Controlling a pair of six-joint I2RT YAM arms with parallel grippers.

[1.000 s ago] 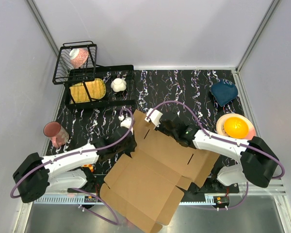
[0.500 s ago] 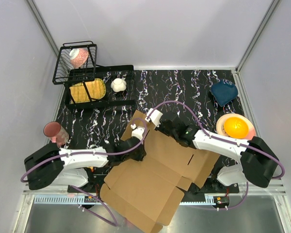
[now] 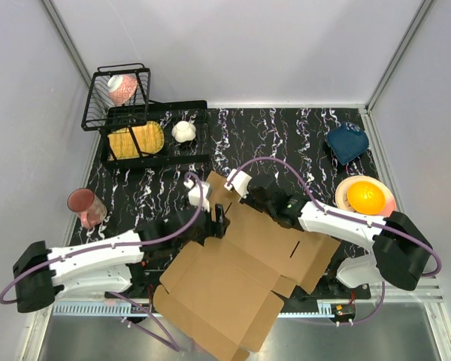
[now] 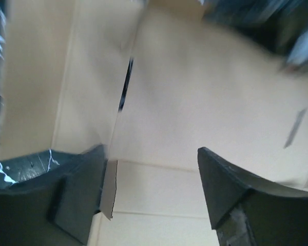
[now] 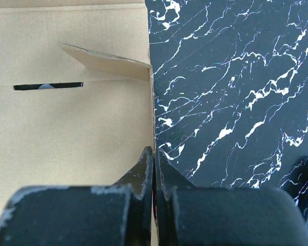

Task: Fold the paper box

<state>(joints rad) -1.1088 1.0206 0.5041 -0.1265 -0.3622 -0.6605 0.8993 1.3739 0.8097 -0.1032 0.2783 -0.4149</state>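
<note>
Where the top view looks down, the box [image 3: 240, 278] lies unfolded on the table [image 3: 286, 135] between both arms; left wrist: left gripper [image 4: 150, 154] spread wide over cardboard, grasping nothing; right wrist: right gripper [image 5: 153, 154] pinched on the box's edge

The paper box [image 3: 240, 278] lies opened out on the marbled table [image 3: 286, 135], with the left arm [image 3: 98, 256] and right arm [image 3: 338, 222] reaching over it.

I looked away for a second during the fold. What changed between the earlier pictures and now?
The left gripper reached in over the paper box, then drew back a little and opened, holding nothing. The right gripper stays shut at the box's far edge; the box itself has barely moved.
</note>
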